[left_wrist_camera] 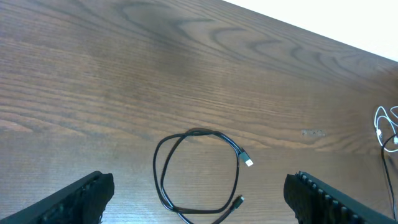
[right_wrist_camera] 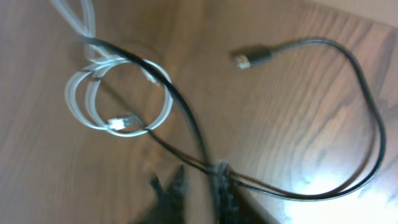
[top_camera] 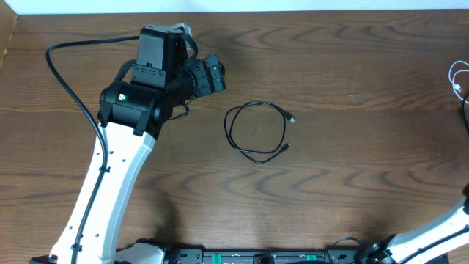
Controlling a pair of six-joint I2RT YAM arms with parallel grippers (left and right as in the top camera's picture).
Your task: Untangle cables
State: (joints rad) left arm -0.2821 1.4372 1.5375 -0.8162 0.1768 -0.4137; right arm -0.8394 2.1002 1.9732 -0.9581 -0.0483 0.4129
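A black cable (top_camera: 256,132) lies in a loose loop at the table's middle, both plug ends free. In the left wrist view this black cable (left_wrist_camera: 199,174) lies on the wood between and beyond my left gripper (left_wrist_camera: 199,190), which hovers wide open and touches nothing. The white cable (top_camera: 458,77) is coiled at the far right edge. In the blurred right wrist view the white cable (right_wrist_camera: 118,93) is coiled small, and a thin black cable (right_wrist_camera: 348,112) crosses over it and runs against the tip of my right gripper (right_wrist_camera: 199,177). Its fingers stand slightly apart.
My left arm (top_camera: 124,147) reaches up from the bottom left, its gripper (top_camera: 214,73) left of the black loop. The right arm's white link (top_camera: 432,235) shows at the bottom right corner. The table's far edge (top_camera: 293,9) runs along the top.
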